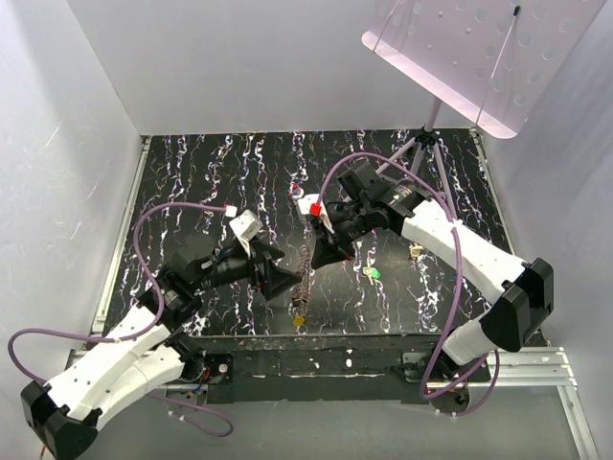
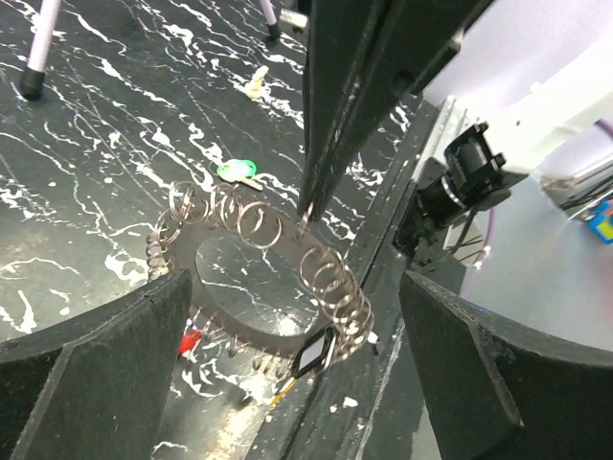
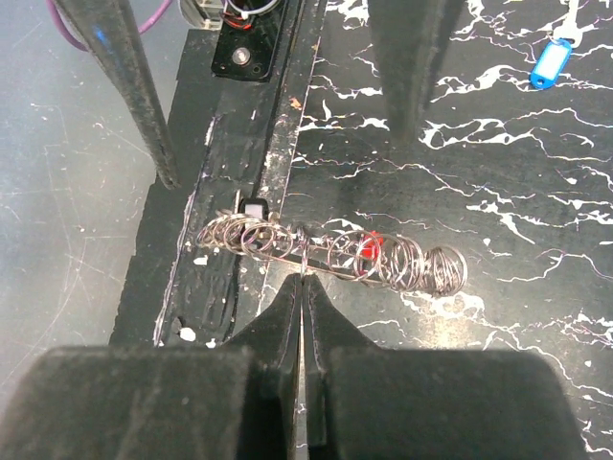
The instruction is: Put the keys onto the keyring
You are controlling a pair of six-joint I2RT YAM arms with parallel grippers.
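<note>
The keyring [image 2: 251, 305] is a flat grey ring with many small wire loops round its rim; it is held raised well above the table. My right gripper [image 3: 305, 284] is shut on one wire loop at its rim; its fingers [image 2: 321, 163] show in the left wrist view. My left gripper [image 2: 292, 369] is wide open, a finger on each side of the keyring, not touching it. A red key [image 3: 370, 247] sits by the ring. The green key [image 1: 372, 274] lies loose on the table; the yellow key hangs from the keyring.
A tripod [image 1: 428, 134] with a pink perforated board [image 1: 479, 48] stands at the back right. A beige lump [image 1: 416, 251] lies right of the green key. A red-white-blue blob [image 1: 296, 192] lies farther back. A blue tag-like piece [image 3: 551, 62] shows in the right wrist view.
</note>
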